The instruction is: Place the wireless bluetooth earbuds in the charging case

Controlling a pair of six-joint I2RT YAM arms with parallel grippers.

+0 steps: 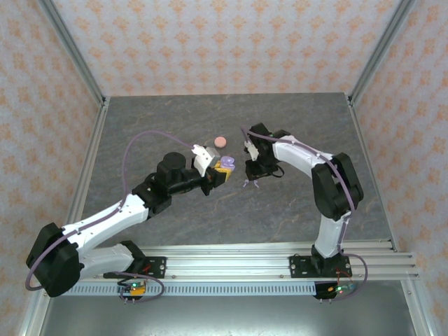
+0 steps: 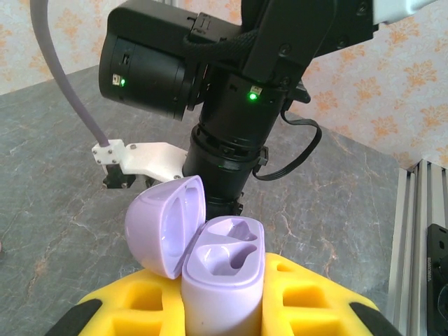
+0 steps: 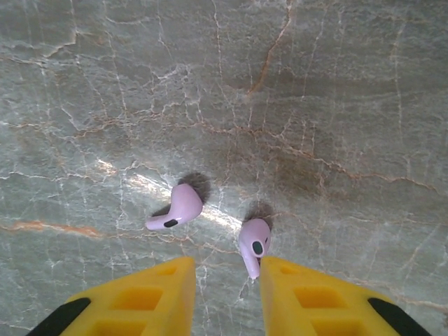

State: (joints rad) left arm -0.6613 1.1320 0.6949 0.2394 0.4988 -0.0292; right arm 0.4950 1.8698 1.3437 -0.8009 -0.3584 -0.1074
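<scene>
While first earbud point(image 3: 175, 208) lies crosswise, second earbud point(image 3: 254, 241) stem faces right hand point(image 3: 227, 280).

Robot test cell, lab-style rather than domestic. Closed in on the left, far and right sides by wallpapered panels point(image 1: 224, 42) set in bare aluminium posts point(image 1: 73, 52). Grey marble-look tabletop point(image 1: 210, 224), with slotted aluminium rails point(image 1: 231, 260) along the near edge carrying bolted-down robot arms point(image 1: 105, 224).
</scene>
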